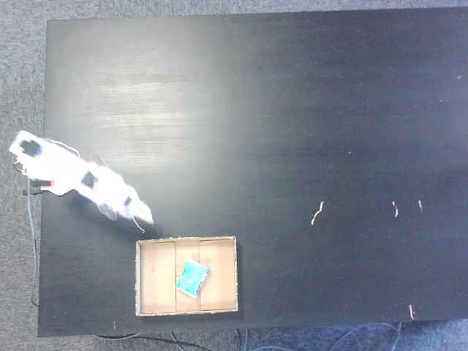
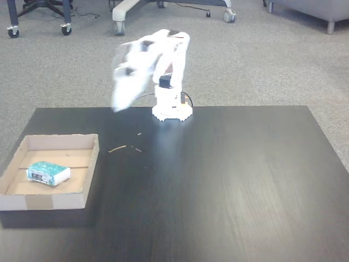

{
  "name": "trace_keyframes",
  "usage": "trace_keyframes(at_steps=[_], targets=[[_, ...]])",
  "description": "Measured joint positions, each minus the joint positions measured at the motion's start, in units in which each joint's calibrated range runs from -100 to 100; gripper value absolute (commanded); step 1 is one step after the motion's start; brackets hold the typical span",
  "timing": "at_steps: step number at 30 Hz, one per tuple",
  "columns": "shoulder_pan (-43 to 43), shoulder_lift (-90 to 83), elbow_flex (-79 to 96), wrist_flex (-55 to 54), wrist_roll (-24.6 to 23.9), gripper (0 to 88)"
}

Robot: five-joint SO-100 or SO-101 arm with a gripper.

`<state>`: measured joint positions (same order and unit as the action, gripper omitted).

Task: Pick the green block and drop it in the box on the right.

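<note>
Green block (image 1: 193, 277) lies flat inside the box (image 1: 147, 278), roughly mid-floor, slightly toward the box's right wall in the top-down fixed view, turned a bit askew to the walls. In the front-facing fixed view the green block (image 2: 48, 173) sits on the tray floor nearer the left wall of the box (image 2: 92, 164), touching no wall as far as I can see. Box sits at the table (image 1: 292, 110) edge, near the corner closest to the arm's base (bottom-left in the top-down view).

Gripper (image 1: 143, 215) is smeared by motion blur in both fixed views, just outside the box's top-left corner in the top-down view, raised above the table in the front view (image 2: 118, 102). Fingers: nearly together, though blurred. Nothing visibly held.

Judgement: drop looks done, block is in the box, so the step in hand is the retreat. To do it well: keep the gripper lifted well over the box rim so it doesn't clip the cardboard wall (light tray, would slide easily at the table edge), swing away from the box toward the base, don't drag low across the tabletop. A few small bits of debris (image 1: 316, 213) on the table, some right beside the box, irrelevant.
</note>
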<state>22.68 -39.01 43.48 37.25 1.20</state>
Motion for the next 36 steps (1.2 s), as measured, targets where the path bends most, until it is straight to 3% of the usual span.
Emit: trace_keyframes(at_steps=[4, 7, 15, 36], targets=[[-21.2, -35.5, 28.2, -1.8, -0.6, 0.1], [-27.4, -53.3, 45.1, -0.4, -0.9, 0.1], [-30.0, -58.6, 55.0, 9.7, 1.2, 0.1], [-28.8, -58.6, 55.1, 10.1, 0.1, 0.2]])
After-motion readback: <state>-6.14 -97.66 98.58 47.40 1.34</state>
